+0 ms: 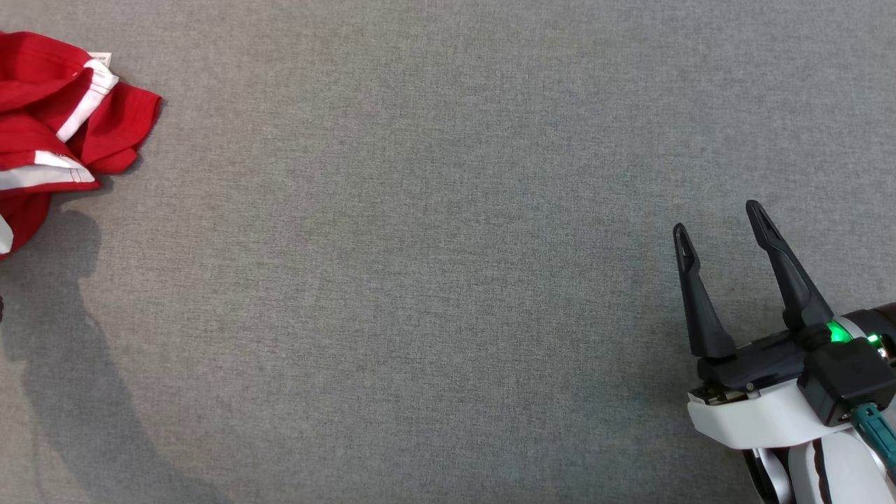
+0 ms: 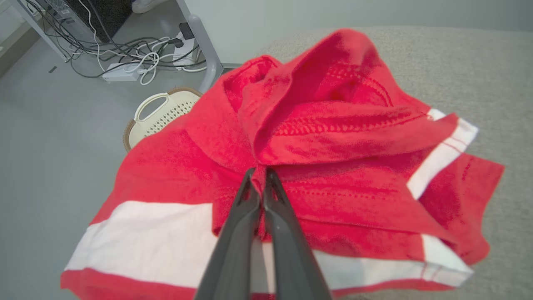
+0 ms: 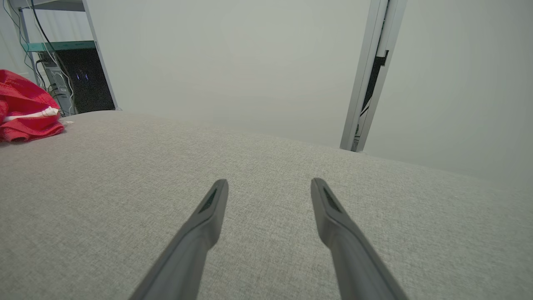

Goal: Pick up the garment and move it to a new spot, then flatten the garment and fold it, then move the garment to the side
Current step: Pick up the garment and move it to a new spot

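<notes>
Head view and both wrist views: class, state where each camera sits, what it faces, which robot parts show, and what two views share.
Head view: on the head, looking down at the table; right gripper shows lower right, open.
Left wrist view: on the left wrist, looking along the left gripper, shut on the garment.
Right wrist view: on the right wrist, low over the table, facing a wall; its fingers show.
All three show the garment.
</notes>
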### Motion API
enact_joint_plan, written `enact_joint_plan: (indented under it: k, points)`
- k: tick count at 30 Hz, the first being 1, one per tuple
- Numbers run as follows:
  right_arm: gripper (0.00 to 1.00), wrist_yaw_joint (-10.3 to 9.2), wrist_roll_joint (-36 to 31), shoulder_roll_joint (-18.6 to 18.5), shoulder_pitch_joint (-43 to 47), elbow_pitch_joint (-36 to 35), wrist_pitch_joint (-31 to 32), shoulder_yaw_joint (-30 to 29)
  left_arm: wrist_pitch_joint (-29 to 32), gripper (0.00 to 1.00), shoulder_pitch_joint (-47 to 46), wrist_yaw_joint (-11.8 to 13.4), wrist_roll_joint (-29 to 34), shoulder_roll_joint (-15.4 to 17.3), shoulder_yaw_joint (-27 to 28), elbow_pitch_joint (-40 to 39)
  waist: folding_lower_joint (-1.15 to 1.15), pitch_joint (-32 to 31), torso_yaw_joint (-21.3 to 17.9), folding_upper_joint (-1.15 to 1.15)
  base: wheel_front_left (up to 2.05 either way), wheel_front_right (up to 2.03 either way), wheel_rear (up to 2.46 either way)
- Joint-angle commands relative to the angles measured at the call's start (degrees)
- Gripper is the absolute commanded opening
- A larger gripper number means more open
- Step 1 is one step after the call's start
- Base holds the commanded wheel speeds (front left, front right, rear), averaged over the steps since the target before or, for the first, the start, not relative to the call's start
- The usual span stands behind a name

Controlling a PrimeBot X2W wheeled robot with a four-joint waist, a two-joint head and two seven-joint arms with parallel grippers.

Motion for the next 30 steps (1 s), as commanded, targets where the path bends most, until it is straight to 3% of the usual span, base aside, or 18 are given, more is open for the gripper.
enact_joint_plan:
  k: [1,9,16,23,30]
  points:
    - [1.00,0.01,0.23,-0.30,-0.64,0.18,-0.30,-0.14,-0.94,0.00,-1.38,-0.02,0.45,0.67,-0.31,-0.53,0.00,-0.48,0.17,0.00,0.00,0.00,0.00]
    - [1.00,0.01,2.37,-0.32,-0.12,1.37,-0.30,0.15,-5.22,0.00,-4.18,0.95,2.21,3.16,-1.60,-4.83,0.00,-5.00,0.32,0.00,0.00,0.00,0.00]
    - [1.00,0.01,4.58,-0.32,1.28,2.34,-0.30,-0.83,-4.41,0.00,-7.39,-0.60,3.13,3.06,-4.98,-10.56,0.00,-10.49,-0.26,0.00,0.00,0.00,0.00]
    - [1.00,0.01,7.10,-0.32,3.14,3.27,-0.30,-2.34,-2.17,0.00,-11.33,-1.42,3.40,0.86,-12.16,-19.25,0.00,-16.13,-1.89,0.00,0.00,0.00,0.00]
    - [1.00,0.01,9.06,-0.30,4.58,3.66,-0.30,-3.02,0.72,0.00,-12.54,-1.47,0.02,-3.51,-20.62,-28.21,0.00,-19.94,-5.79,0.00,0.00,0.00,0.00]
